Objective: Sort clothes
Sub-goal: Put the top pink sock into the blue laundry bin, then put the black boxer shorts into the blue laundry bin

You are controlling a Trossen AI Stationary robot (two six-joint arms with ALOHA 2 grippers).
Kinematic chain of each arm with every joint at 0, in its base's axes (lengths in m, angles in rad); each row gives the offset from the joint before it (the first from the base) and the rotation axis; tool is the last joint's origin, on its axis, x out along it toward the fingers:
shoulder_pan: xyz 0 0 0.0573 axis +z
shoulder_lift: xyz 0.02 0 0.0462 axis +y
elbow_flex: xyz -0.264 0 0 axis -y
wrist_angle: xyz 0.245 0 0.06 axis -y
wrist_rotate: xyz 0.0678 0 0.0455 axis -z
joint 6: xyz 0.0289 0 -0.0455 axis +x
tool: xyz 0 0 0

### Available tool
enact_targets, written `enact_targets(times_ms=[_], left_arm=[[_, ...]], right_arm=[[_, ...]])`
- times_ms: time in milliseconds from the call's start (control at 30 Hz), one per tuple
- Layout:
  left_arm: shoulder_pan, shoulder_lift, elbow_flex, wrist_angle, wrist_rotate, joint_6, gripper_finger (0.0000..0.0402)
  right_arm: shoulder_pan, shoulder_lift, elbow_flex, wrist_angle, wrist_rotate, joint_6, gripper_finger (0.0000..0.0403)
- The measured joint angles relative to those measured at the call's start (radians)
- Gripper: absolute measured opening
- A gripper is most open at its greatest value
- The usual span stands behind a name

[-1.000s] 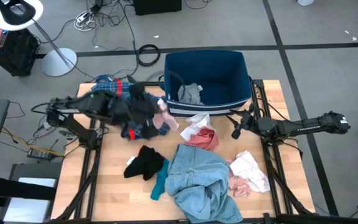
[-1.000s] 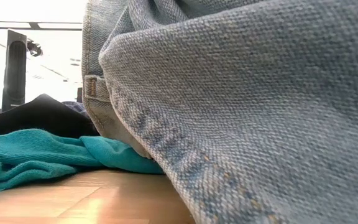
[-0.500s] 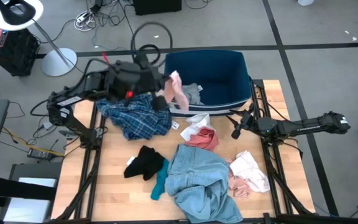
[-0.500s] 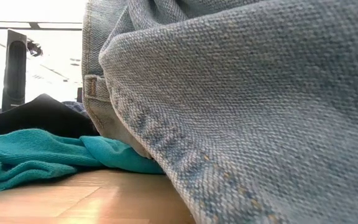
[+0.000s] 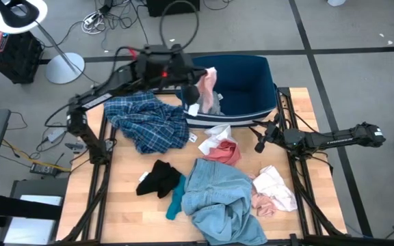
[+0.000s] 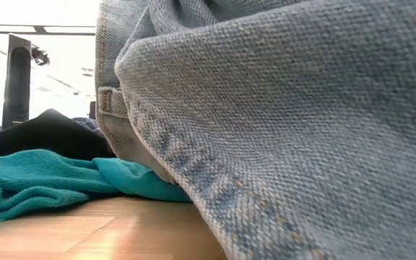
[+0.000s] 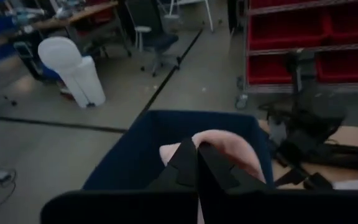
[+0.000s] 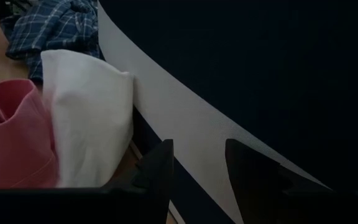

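My left gripper (image 5: 195,82) is shut on a small pink garment (image 5: 208,83) above the left part of the dark-blue bin (image 5: 252,72); the left wrist view shows its fingers (image 7: 196,158) closed in front of the pink cloth (image 7: 232,149). A grey item (image 5: 214,104) lies in the bin. The plaid shirt (image 5: 149,123), a black item (image 5: 157,178), a teal sock (image 5: 176,199), the denim piece (image 5: 217,201) and pink and white items (image 5: 221,145) lie flat on the table. My right gripper (image 5: 258,145) waits open by the bin's near wall. My left gripper pinches the pink garment at its upper part (image 7: 179,149) between its two shut fingers. The fingers come nearly level from the table's left side. The garment hangs below them, slack, clear of the table and over the bin's opening.
The low view is filled by the denim (image 6: 280,108), with the teal sock (image 6: 49,184) and the black item (image 6: 49,133) beside it. The right wrist view faces the bin's wall (image 8: 260,62), with white cloth (image 8: 89,118) and pink cloth (image 8: 11,137) close by. Another pink-white item (image 5: 273,191) lies at the near right.
My left gripper has risen from above the plaid shirt and swung toward the table's far right, carrying the pink garment until it hangs over the bin. The plaid shirt stays spread on the table. My right arm has kept still.
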Motion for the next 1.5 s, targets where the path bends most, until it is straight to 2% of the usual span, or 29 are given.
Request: enact_targets(times_ms=[167, 300, 533, 733, 1100, 1267, 1500], left_arm=[[0.05, 0.082, 0.0, 0.029, 0.033, -0.001, 0.0], [0.088, 0.148, 0.0, 0.091, 0.104, -0.004, 0.0], [0.138, 0.256, -0.001, 0.104, 0.164, -0.097, 0.0003], [0.154, 0.303, -0.001, 0.086, 0.244, -0.184, 0.0029], [0.151, 0.279, -0.001, -0.042, 0.247, -0.25, 0.0112], [0.147, 0.229, -0.001, -0.079, 0.237, -0.263, 0.0117], [0.088, 0.091, -0.001, -0.107, 0.197, -0.23, 0.0107]], right_arm=[[0.0, 0.0, 0.0, 0.0, 0.0, 0.0, 0.0148], [0.0, 0.0, 0.0, 0.0, 0.0, 0.0, 0.0148], [0.0, 0.0, 0.0, 0.0, 0.0, 0.0, 0.0148], [0.0, 0.0, 0.0, 0.001, 0.0, 0.0, 0.0148], [0.0, 0.0, 0.0, 0.002, 0.0, 0.0, 0.0148], [0.0, 0.0, 0.0, 0.003, 0.0, 0.0, 0.0148], [0.0, 0.0, 0.0, 0.003, 0.0, 0.0, 0.0148]])
